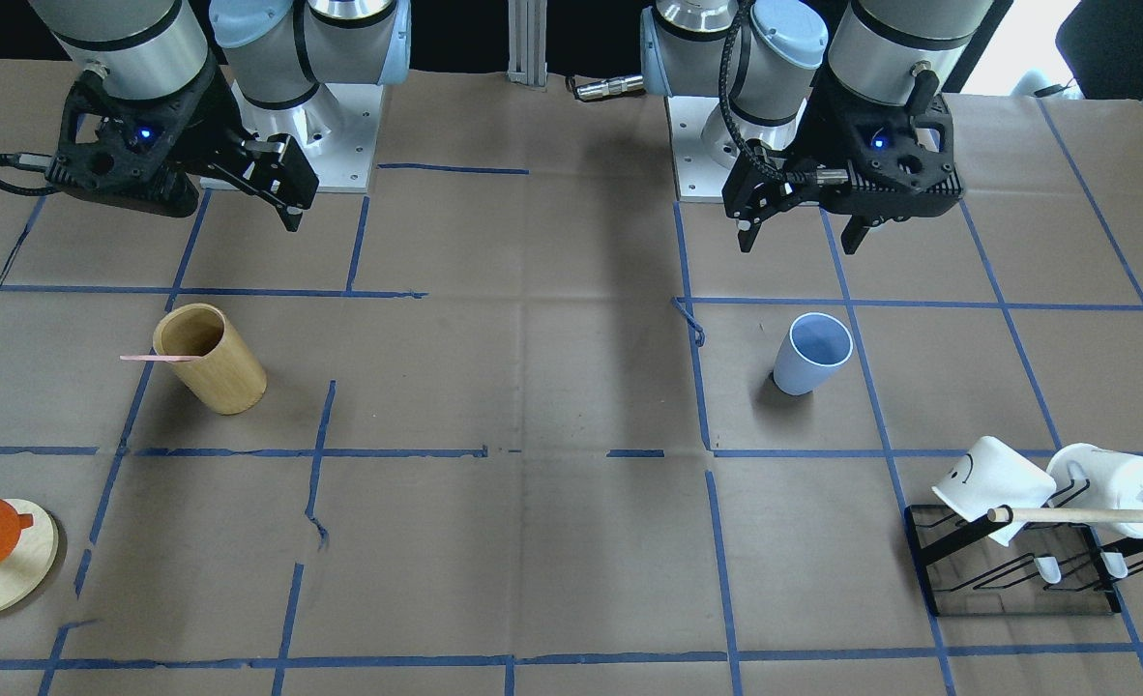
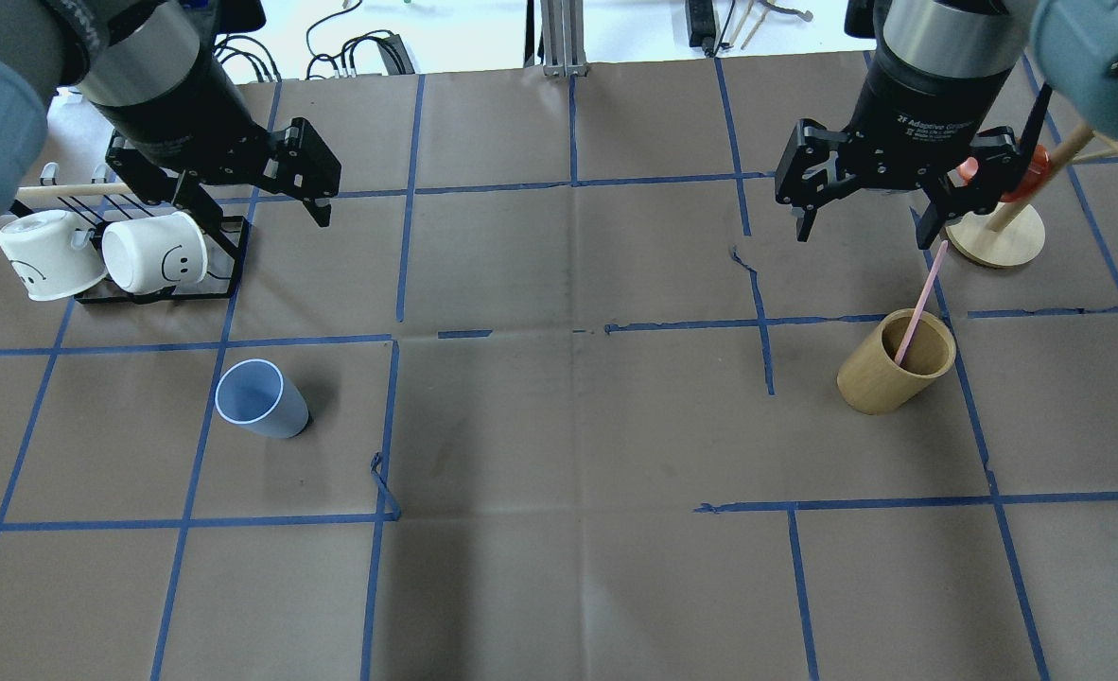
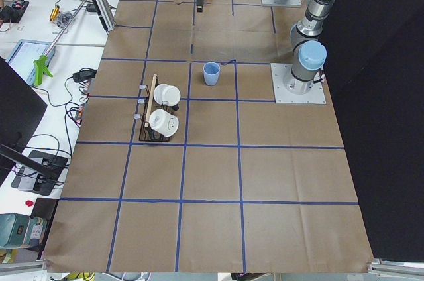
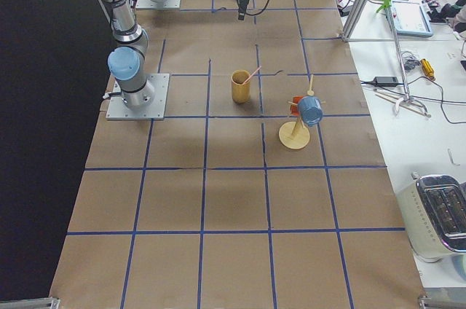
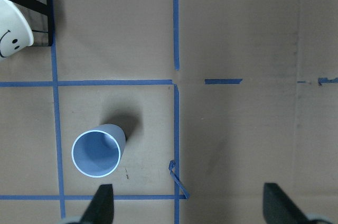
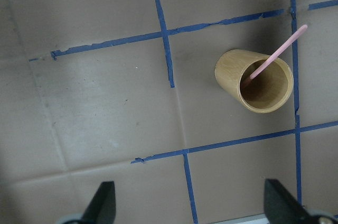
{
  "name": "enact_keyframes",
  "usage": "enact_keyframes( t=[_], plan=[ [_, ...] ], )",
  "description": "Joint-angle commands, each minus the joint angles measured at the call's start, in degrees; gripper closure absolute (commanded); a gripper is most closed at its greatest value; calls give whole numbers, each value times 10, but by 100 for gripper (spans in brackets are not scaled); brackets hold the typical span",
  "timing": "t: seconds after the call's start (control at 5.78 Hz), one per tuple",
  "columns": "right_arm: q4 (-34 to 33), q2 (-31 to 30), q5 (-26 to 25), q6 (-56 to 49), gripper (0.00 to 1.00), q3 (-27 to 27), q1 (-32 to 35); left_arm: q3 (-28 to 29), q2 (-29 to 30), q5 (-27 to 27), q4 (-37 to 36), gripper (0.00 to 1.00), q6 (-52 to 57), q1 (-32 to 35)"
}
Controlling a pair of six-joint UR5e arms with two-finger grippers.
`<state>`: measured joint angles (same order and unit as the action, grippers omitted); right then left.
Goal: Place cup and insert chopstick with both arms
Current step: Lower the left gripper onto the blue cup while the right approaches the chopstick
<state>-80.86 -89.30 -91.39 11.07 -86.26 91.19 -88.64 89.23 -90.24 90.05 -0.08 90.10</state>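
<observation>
Checking left gripper (image 2: 254, 203): spread wide, nothing in it; hangs above the table pointing down, well apart from cup (image 2: 261, 402), with mug rack (image 2: 235, 248) farther off; same story at right gripper (image 2: 864, 232), wide open and empty, hovering short of wooden cylinder (image 2: 890, 378).

Locating cup: upright, mouth up, alone in a taped square on the robot's left side; locating chopstick (image 2: 920, 301): leaning inside the wooden cylinder on the right side, top end sticking out past the rim.

Judging cup as light, stiff, smooth plastic; probably slippery and easy to tip; best pinched across the wall just below the rim, or with one finger inside the mouth, gentle squeeze.

Judging chopstick as very light, thin, rigid, prone to swivel between pads; best taken on the exposed upper part, clear of the cylinder rim, fingers square to the shaft.

Going by the wrist views: both wrists looking straight down; fingertips (image 5: 103, 203) at frame bottom, cup sitting off toward one of them, not centred between; both arms sitting back near the bases, neither over its target.
</observation>
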Motion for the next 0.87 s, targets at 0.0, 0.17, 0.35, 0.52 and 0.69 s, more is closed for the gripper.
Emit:
enact_keyframes(
  t=[0.0,0.17,0.35,0.52,0.69],
  plan=[
    [-9,0,2,0,0,0,-2,-15,5,-1,13,2,3,-5],
    [-10,-1,2,-2,0,2,-6,-77,8,-1,5,2,10,-17],
    [-11,3,0,-13,0,4,-12,-146,-5,-19,-56,3,74,-24],
    [-13,4,-5,-48,0,6,-29,-223,6,-33,-149,3,107,-53],
    [-41,4,-10,-140,0,0,-66,-289,10,-31,-236,4,145,-78]
  ],
)
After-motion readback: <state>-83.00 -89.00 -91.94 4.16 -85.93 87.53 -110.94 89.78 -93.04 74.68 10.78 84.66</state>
